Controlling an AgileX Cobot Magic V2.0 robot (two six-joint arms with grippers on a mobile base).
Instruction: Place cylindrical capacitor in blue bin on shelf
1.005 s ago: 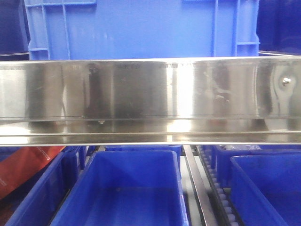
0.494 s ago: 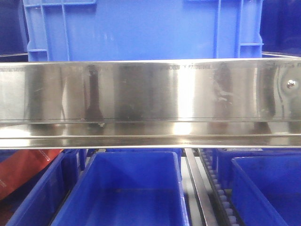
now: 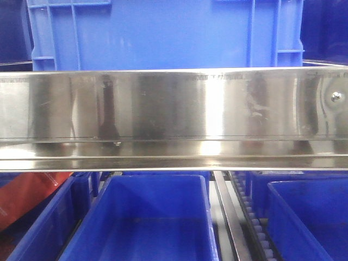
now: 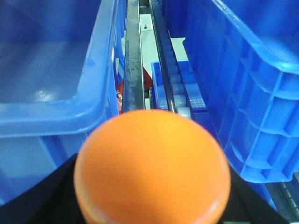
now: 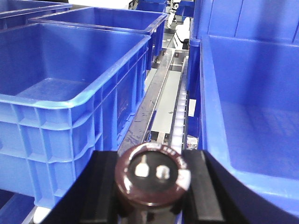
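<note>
My right gripper (image 5: 153,183) is shut on the cylindrical capacitor (image 5: 152,173), a dark brown cylinder whose end face shows two metal terminals. Its black fingers (image 5: 106,186) press it from both sides. It hangs above the steel rail (image 5: 148,109) and roller track (image 5: 180,114) between two blue bins, one to the left (image 5: 70,79) and one to the right (image 5: 252,107). My left gripper (image 4: 152,200) is shut on an orange round object (image 4: 152,163) that fills the bottom of the left wrist view. The shelf's shiny front rail (image 3: 174,109) spans the front view, where neither gripper shows.
A large blue crate (image 3: 163,32) stands on the tier above the rail. Below it are open blue bins at centre (image 3: 147,217) and right (image 3: 310,217), and a red-orange package (image 3: 27,196) at left. The left wrist view shows blue bins (image 4: 46,70) (image 4: 247,84) beside a roller track (image 4: 173,88).
The front view shifted slightly, so the rail's screw moved a little right and down a second ago. Since half a second ago nothing has moved.
</note>
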